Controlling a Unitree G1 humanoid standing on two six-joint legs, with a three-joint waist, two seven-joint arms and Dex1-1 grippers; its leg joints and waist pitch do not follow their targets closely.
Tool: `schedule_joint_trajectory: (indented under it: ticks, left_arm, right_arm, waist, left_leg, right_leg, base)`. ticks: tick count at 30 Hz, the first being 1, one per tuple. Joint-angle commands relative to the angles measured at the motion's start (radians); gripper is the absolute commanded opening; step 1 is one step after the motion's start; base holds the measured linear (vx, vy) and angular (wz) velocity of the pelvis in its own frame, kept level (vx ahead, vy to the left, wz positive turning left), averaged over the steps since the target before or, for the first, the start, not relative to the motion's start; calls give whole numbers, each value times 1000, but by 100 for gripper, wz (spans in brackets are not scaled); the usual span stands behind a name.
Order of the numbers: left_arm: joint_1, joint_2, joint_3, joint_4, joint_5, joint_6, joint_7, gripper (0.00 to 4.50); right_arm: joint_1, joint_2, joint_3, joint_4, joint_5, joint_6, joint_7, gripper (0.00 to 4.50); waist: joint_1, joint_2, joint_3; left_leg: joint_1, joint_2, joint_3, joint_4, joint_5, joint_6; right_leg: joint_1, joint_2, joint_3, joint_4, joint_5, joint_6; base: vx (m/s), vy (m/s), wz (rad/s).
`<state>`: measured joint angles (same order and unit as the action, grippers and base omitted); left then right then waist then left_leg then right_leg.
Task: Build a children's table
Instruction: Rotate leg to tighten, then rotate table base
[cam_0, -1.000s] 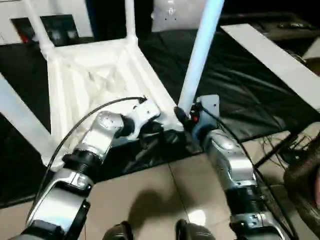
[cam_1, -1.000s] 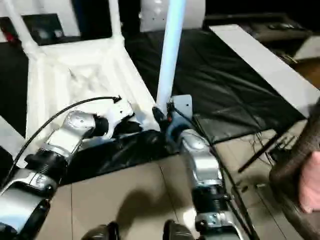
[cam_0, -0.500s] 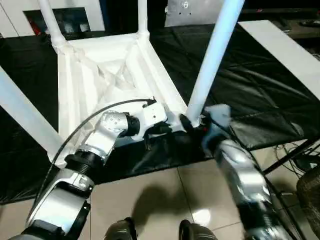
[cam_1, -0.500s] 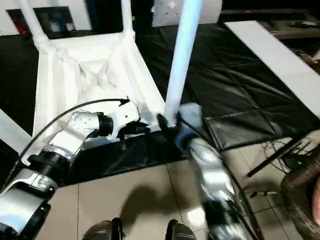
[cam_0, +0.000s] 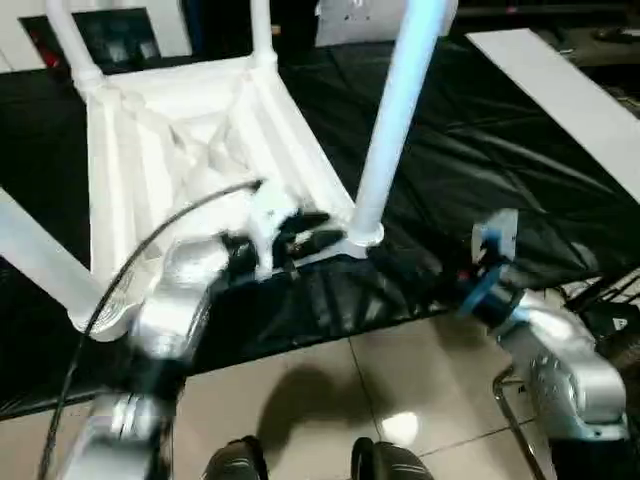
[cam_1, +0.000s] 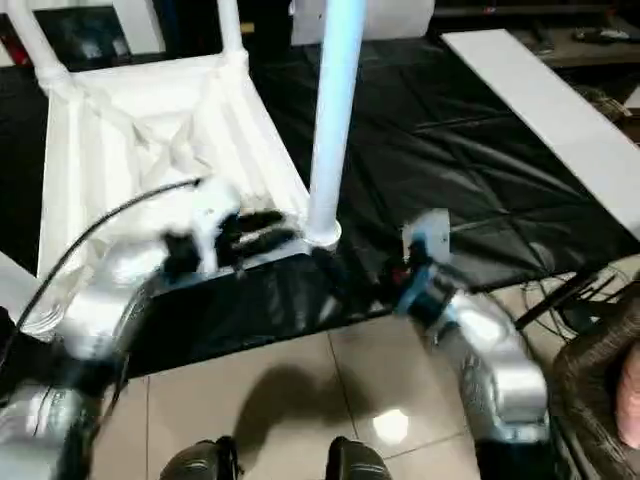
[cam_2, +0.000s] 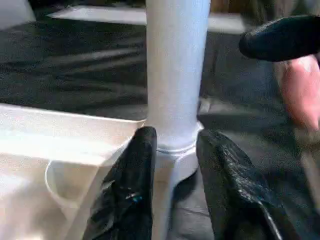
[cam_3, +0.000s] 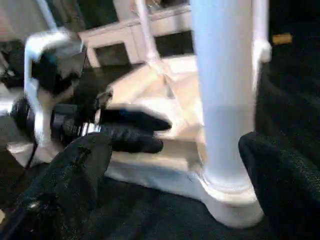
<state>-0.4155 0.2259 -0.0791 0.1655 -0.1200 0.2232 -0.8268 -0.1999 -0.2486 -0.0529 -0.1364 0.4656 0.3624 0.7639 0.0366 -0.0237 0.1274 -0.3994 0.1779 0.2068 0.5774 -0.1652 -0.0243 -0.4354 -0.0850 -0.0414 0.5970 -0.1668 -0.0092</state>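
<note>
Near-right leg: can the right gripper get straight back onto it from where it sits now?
Probably yes. The right gripper faces the near-right leg with its fingers spread wide, and nothing stands between them. The left gripper sits close at the corner socket, so stay above it.

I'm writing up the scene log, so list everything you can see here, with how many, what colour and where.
Table top: one, white, lying upside down on the black sheet, ribbed underside showing.
Table legs: four, white, standing up from the corner sockets; nearest one in the socket by the grippers, two at the far corners, one at the near left.
Black sheet: one, covering the workbench under the table.
White board: one, on the sheet's right edge.
Tiled floor: beige, nearest the robot.
Cables: dark, on the tiles at right.
Person's hand: one, at the right edge.
Left gripper: black fingers parted just short of the nearest leg's base.
Right gripper: black fingers wide open before the same leg.
</note>
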Motion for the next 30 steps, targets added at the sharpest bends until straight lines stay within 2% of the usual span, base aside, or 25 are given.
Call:
schedule_joint_trajectory:
  ticks: [1, 2, 3, 4, 5, 6, 7, 8, 9, 10, 12, 13, 14, 15, 17, 18, 20, 21, 23, 24, 25, 26, 27, 29, 30]
  left_arm:
    - [46, 1, 26, -89, -25, 62, 40, 185]
    - [148, 4, 41, -221, -52, 131, 64, 185]
    - [207, 9, 47, -294, -70, 169, 70, 207]
    - [242, 13, 50, -336, -81, 191, 72, 218]
    - [301, 26, 53, -393, -92, 214, 69, 223]
    - [325, 32, 53, -418, -97, 226, 70, 228]
    - [383, 49, 58, -471, -106, 246, 66, 228]
    - [457, 72, 67, -536, -117, 273, 62, 250]
    - [503, 91, 79, -573, -120, 290, 60, 262]
    - [503, 91, 79, -573, -120, 290, 60, 265]
    - [619, 153, 135, -675, -127, 340, 52, 270]
    - [639, 164, 152, -692, -130, 349, 50, 295]
    - [686, 187, 195, -729, -137, 366, 45, 295]
    - [715, 202, 225, -751, -144, 377, 44, 305]
    - [747, 220, 262, -771, -150, 384, 40, 321]
    - [776, 239, 310, -785, -166, 388, 41, 332]
    - [796, 253, 351, -792, -176, 389, 40, 347]
    - [825, 260, 418, -803, -190, 385, 45, 354]
    - [833, 262, 441, -806, -193, 381, 49, 376]
    - [835, 269, 480, -815, -222, 399, 53, 382]
    - [829, 270, 485, -814, -223, 397, 56, 386]
    - [815, 271, 495, -812, -228, 399, 66, 386]
    - [808, 271, 500, -811, -230, 402, 71, 408]
    - [760, 284, 525, -782, -235, 406, 100, 419]
    - [742, 294, 534, -763, -229, 397, 106, 423]
  right_arm:
    - [-18, 2, -9, 1, 21, 1, 5, 450]
    - [-52, 12, -13, 18, 46, 9, 8, 450]
    - [-71, 16, -11, 29, 53, 14, 11, 450]
    - [-81, 18, -9, 35, 57, 18, 11, 450]
    - [-99, 28, -5, 47, 58, 20, 10, 450]
    - [-106, 32, -3, 52, 59, 22, 9, 450]
    - [-126, 42, 2, 69, 56, 23, 3, 450]
    - [-150, 53, 9, 92, 48, 21, -5, 450]
    - [-166, 59, 13, 112, 41, 17, -9, 450]
    - [-166, 59, 13, 112, 41, 17, -9, 450]
    - [-218, 66, 18, 201, -24, -41, -60, 450]
    - [-231, 67, 12, 225, -41, -54, -88, 450]
    - [-260, 66, -6, 282, -79, -82, -154, 450]
    - [-280, 63, -24, 321, -98, -98, -196, 450]
    - [-302, 55, -49, 366, -117, -111, -244, 450]
    - [-327, 39, -76, 425, -138, -136, -299, 450]
    - [-348, 23, -100, 477, -156, -165, -347, 450]
    - [-371, -5, -128, 543, -178, -210, -394, 450]
    - [-377, -14, -132, 561, -186, -224, -402, 450]
    - [-378, -24, -121, 578, -190, -233, -374, 450]
    - [-373, -24, -116, 573, -189, -231, -362, 450]
    - [-362, -23, -104, 561, -190, -225, -341, 450]
    - [-356, -22, -99, 554, -191, -221, -333, 450]
    - [-288, -5, -30, 477, -203, -170, -289, 450]
    - [-251, 3, 12, 448, -208, -130, -281, 450]
  waist:
    - [4, -1, -70]
    - [2, -2, -69]
    - [-2, 0, -66]
    - [0, 1, -69]
    - [0, 6, -65]
    - [-1, 4, -64]
    - [1, 6, -65]
    - [1, 8, -65]
    - [1, 5, -62]
    - [0, 6, -63]
    - [-3, 3, -58]
    - [-5, 1, -55]
    - [-8, 1, -55]
    - [-9, 4, -52]
    - [-7, 6, -47]
    - [1, 9, -47]
    - [2, 7, -48]
    - [3, 3, -51]
    - [5, 2, -53]
    - [3, -2, -54]
    - [2, -3, -55]
    - [0, -3, -55]
    - [-2, -3, -57]
    - [-1, 2, -59]
    - [-3, 3, -61]
  left_leg:
    - [27, 58, -25, -69, -247, 49]
    - [30, 59, -25, -72, -258, 41]
    - [20, 59, -30, -77, -256, 37]
    - [27, 60, -28, -75, -260, 34]
    - [30, 59, -26, -76, -268, 33]
    - [27, 56, -25, -78, -271, 33]
    - [31, 56, -24, -76, -274, 30]
    - [32, 58, -26, -77, -279, 27]
    - [23, 55, -28, -81, -278, 24]
    - [27, 57, -27, -82, -284, 21]
    - [28, 56, -28, -84, -312, 1]
    - [24, 54, -30, -87, -320, -2]
    - [21, 53, -32, -88, -326, -8]
    - [29, 51, -30, -87, -348, -18]
    - [41, 48, -27, -84, -390, -34]
    - [53, 48, -25, -83, -414, -44]
    - [48, 45, -28, -85, -427, -55]
    - [42, 46, -29, -87, -413, -54]
    - [38, 43, -27, -84, -393, -45]
    - [32, 41, -26, -83, -385, -33]
    - [27, 40, -27, -83, -366, -21]
    - [26, 41, -28, -83, -361, -14]
    - [28, 42, -27, -80, -351, -5]
    - [27, 42, -24, -78, -318, 8]
    - [23, 42, -26, -78, -288, 13]
  right_leg:
    - [52, -54, 39, -75, -309, -218]
    - [49, -53, 40, -76, -315, -207]
    - [53, -55, 40, -76, -313, -204]
    - [50, -54, 40, -76, -310, -203]
    - [42, -48, 42, -81, -312, -196]
    - [43, -46, 42, -81, -307, -189]
    - [40, -45, 43, -80, -308, -186]
    - [39, -46, 43, -79, -300, -187]
    - [45, -46, 42, -78, -313, -178]
    - [41, -45, 42, -79, -317, -174]
    - [35, -45, 43, -81, -354, -157]
    - [36, -45, 43, -82, -368, -155]
    - [39, -47, 42, -81, -383, -153]
    - [32, -45, 43, -90, -423, -139]
    - [19, -41, 46, -95, -465, -121]
    - [10, -36, 47, -100, -478, -101]
    - [13, -34, 46, -95, -461, -94]
    - [20, -32, 45, -91, -432, -84]
    - [23, -32, 45, -88, -394, -83]
    - [26, -32, 46, -86, -386, -81]
    - [31, -34, 46, -84, -375, -81]
    - [31, -33, 46, -84, -368, -82]
    - [30, -33, 46, -83, -352, -88]
    - [32, -32, 48, -80, -305, -101]
    - [37, -31, 47, -74, -270, -112]
  base:
    - [0, 0, 0]
    - [0, 0, 0]
    - [0, 0, 0]
    - [0, 0, 0]
    - [0, 0, 0]
    - [0, 0, 0]
    - [0, 0, 0]
    - [0, 0, 0]
    - [0, 0, 0]
    - [0, 0, 0]
    - [0, 0, 0]
    - [0, 0, 0]
    - [0, 0, 0]
    - [0, 0, 0]
    - [0, 0, 0]
    - [0, 0, 0]
    - [0, 0, 0]
    - [0, 0, 0]
    - [0, 0, 0]
    - [0, 0, 0]
    - [0, 0, 0]
    - [0, 0, 0]
    - [0, 0, 0]
    - [0, 0, 0]
    - [0, 0, 0]
